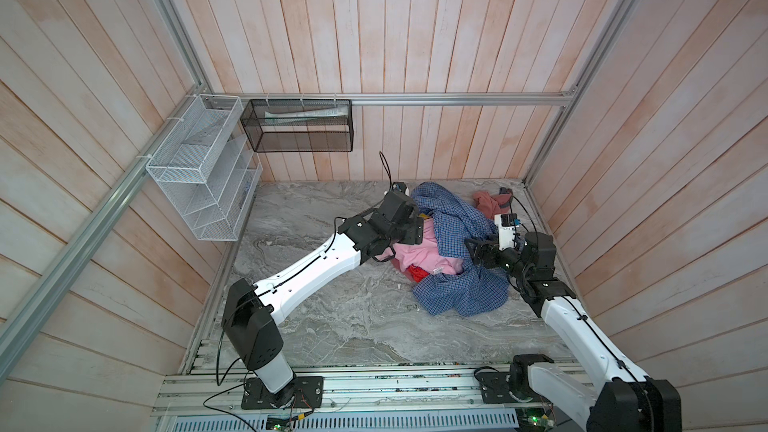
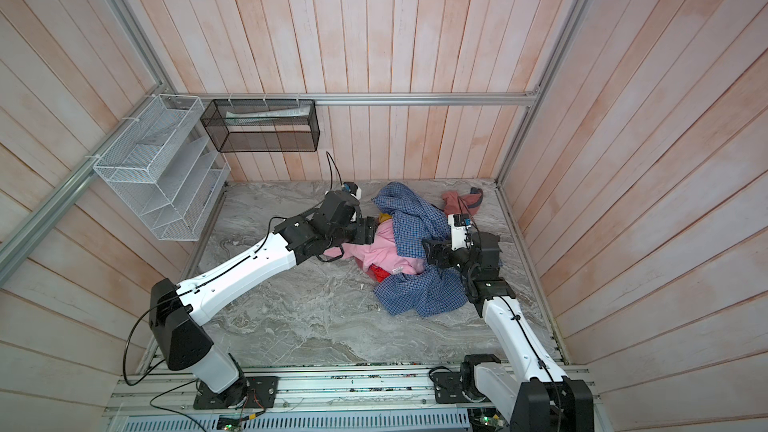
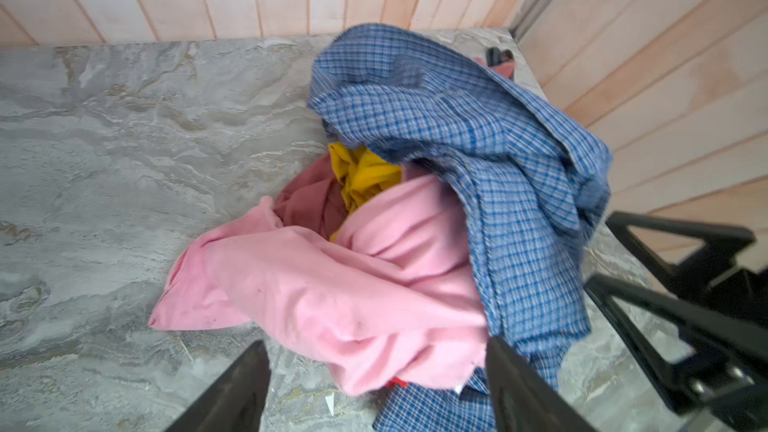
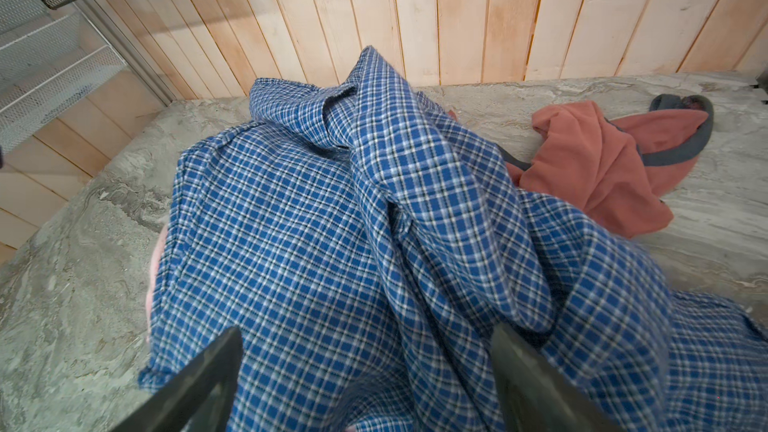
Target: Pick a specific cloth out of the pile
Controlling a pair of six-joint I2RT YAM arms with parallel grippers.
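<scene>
Grey marble-patterned tabletop (image 1: 332, 326), pale wooden plank walls (image 1: 415, 35); left gripper (image 3: 374, 384) and right gripper (image 4: 365, 384) both gape wide, holding nothing.

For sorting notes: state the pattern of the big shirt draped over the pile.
Blue and white check, the shirt; clearest in the right wrist view.

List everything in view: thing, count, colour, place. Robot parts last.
Soft light pink garment: one, pink, left side of the pile, partly under the checked shirt.
Large blue checked shirt: one, blue and white, draped over the pile.
Yellow cloth: one, tucked under the shirt.
Bright red cloth: one, peeking out below the pink garment.
Dusty-rose garment with grey trim: one, far right corner, on the table.
Grey marbled tabletop: one.
White wire rack: one, left wall.
Black mesh basket: one, back wall.
Left gripper: jaws open at the pink garment.
Right gripper: jaws open over the checked shirt.
</scene>
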